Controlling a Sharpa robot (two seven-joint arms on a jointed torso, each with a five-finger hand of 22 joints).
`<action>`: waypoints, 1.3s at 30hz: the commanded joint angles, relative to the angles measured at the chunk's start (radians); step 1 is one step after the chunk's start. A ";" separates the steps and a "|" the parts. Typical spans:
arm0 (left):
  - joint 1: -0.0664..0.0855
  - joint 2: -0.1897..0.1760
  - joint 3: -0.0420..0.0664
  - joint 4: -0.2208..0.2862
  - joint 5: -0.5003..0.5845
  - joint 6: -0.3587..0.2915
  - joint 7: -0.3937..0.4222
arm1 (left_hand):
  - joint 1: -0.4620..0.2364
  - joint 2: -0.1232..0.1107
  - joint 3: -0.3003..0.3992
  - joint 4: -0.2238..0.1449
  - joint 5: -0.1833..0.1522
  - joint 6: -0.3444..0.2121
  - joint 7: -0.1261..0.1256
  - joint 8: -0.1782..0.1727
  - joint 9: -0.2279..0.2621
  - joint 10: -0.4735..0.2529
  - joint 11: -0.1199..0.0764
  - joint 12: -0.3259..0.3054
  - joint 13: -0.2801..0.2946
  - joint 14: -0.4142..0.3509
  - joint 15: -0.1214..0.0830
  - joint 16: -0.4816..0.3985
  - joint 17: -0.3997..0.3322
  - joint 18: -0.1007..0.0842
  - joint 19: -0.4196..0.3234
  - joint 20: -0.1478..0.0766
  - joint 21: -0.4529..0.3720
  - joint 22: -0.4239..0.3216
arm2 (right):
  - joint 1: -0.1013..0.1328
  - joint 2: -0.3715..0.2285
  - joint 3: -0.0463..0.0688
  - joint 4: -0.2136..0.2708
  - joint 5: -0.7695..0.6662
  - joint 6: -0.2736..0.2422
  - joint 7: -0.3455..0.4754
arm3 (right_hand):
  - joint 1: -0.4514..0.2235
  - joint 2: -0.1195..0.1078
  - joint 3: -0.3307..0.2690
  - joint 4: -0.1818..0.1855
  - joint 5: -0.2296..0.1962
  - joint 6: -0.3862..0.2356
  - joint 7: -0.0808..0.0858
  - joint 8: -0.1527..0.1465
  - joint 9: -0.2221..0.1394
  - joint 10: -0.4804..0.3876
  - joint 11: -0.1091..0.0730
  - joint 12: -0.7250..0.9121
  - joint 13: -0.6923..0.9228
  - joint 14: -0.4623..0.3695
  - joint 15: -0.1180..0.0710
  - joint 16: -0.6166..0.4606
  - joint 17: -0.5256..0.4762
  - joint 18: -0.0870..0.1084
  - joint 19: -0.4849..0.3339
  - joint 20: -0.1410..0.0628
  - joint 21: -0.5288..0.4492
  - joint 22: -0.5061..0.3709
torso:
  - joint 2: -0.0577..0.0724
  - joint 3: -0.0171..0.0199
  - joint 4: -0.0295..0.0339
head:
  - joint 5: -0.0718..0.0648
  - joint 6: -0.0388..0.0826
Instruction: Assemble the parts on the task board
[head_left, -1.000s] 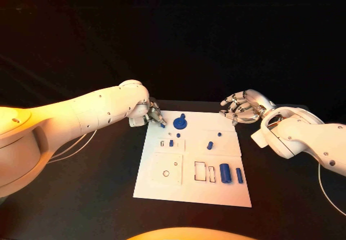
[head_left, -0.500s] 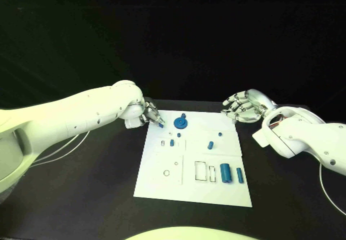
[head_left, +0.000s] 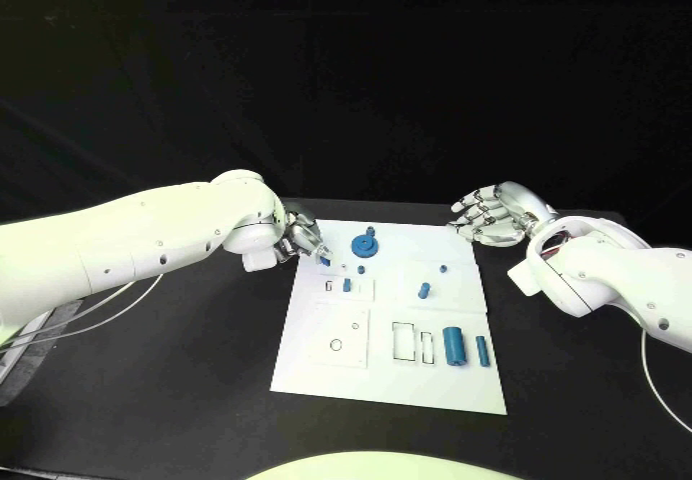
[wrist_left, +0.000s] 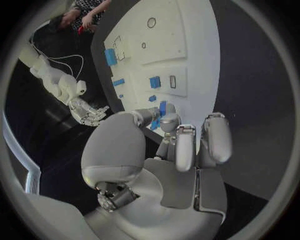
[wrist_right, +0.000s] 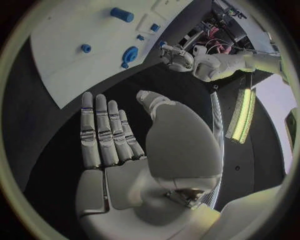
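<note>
A white board (head_left: 353, 345) is lying on a black worktop (head_left: 173, 380), carrying small blue parts: a round piece (head_left: 364, 243) near its far edge and two cylinders (head_left: 453, 346) near its right edge. The left hand (head_left: 300, 238) is hovering at the board's far left corner, pinching a small blue part (wrist_left: 161, 108) between its fingertips. The right hand (head_left: 490, 213) is hanging just beyond the board's far right corner, fingers apart and holding nothing.
</note>
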 joint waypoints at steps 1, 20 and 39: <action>-0.009 -0.014 -0.002 0.033 -0.056 -0.070 0.016 | -0.016 0.000 0.175 -0.166 0.006 0.009 -0.008 0.009 -0.002 0.009 -0.003 0.008 0.004 0.081 -0.010 -0.002 0.180 -0.004 0.006 -0.002 0.007 0.004 | -0.001 0.000 0.000 -0.001 0.011 0.017 0.016 | -0.001 0.008 -0.001 -0.008 0.006 -0.009 0.055 -0.007 -0.004 -0.002 0.010 -0.010 -0.016 -0.008 0.008 -0.012 -0.016 0.012 -0.010 0.002 -0.004 -0.019 | 0.000 -0.0006 0.0015 | 0.000 0.000; -0.068 -0.033 -0.004 0.098 -0.164 -0.085 0.026 | -0.034 -0.008 0.200 -0.181 0.012 0.015 -0.011 0.017 -0.009 0.021 -0.005 0.015 0.014 0.082 -0.012 -0.001 0.182 -0.007 0.012 -0.004 0.013 0.015 | -0.003 -0.002 -0.001 -0.006 0.026 0.032 0.042 | 0.003 0.035 -0.025 -0.029 0.012 0.020 0.065 -0.027 -0.035 0.004 0.025 -0.127 -0.115 -0.060 0.028 -0.029 -0.168 0.013 -0.024 0.020 0.003 -0.153 | 0.002 -0.0012 -0.0010 | 0.004 -0.007; -0.072 -0.026 -0.006 0.107 -0.188 -0.031 0.018 | -0.040 -0.011 0.208 -0.187 0.014 0.017 -0.012 0.020 -0.012 0.026 -0.007 0.017 0.019 0.082 -0.013 0.001 0.185 -0.007 0.014 -0.005 0.015 0.018 | -0.004 -0.002 -0.001 -0.006 0.038 0.039 0.051 | 0.000 0.035 -0.024 -0.033 0.013 0.032 0.067 -0.048 -0.047 0.028 0.026 -0.178 -0.115 -0.057 0.028 -0.030 -0.200 0.012 -0.012 0.020 0.000 -0.181 | 0.002 -0.0009 -0.0011 | 0.004 -0.015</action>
